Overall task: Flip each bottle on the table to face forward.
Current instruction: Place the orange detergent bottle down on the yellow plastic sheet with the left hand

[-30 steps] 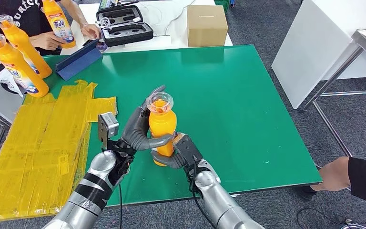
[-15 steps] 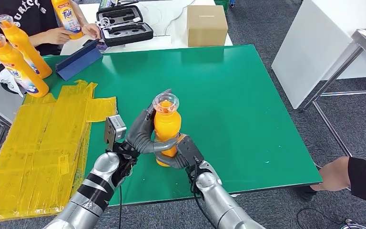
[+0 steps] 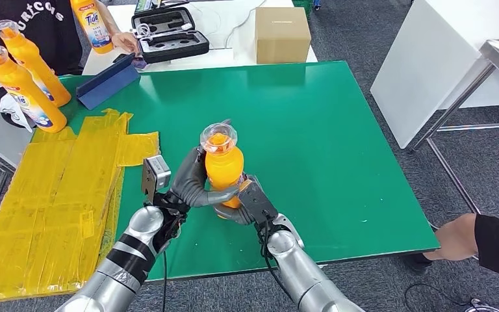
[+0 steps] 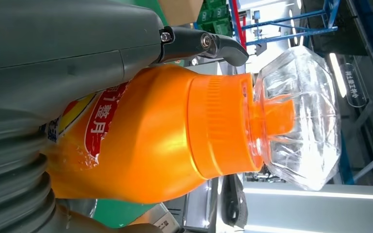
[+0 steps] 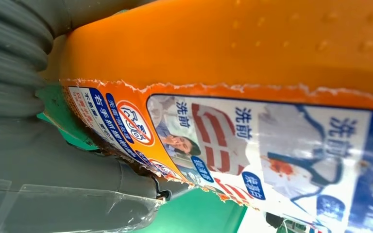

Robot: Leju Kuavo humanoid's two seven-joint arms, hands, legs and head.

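An orange plastic bottle with a clear faceted cap (image 3: 223, 170) is held upright in the air above the front middle of the green counter (image 3: 338, 143) by the right hand, with the open left hand around it. The left hand (image 3: 191, 182) reaches its open fingers behind the bottle's body from the left side, thumb across the front. The right hand (image 3: 250, 203) clasps the lower part from the right. Its printed label (image 5: 252, 145) faces the right wrist camera.

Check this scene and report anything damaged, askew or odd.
The orange detergent bottle, gripped by the right hand, has a damaged label: its edge is ragged and torn, with bare orange plastic beyond it. The yellow sheet at the green table's side lies wrinkled. No spill shows.
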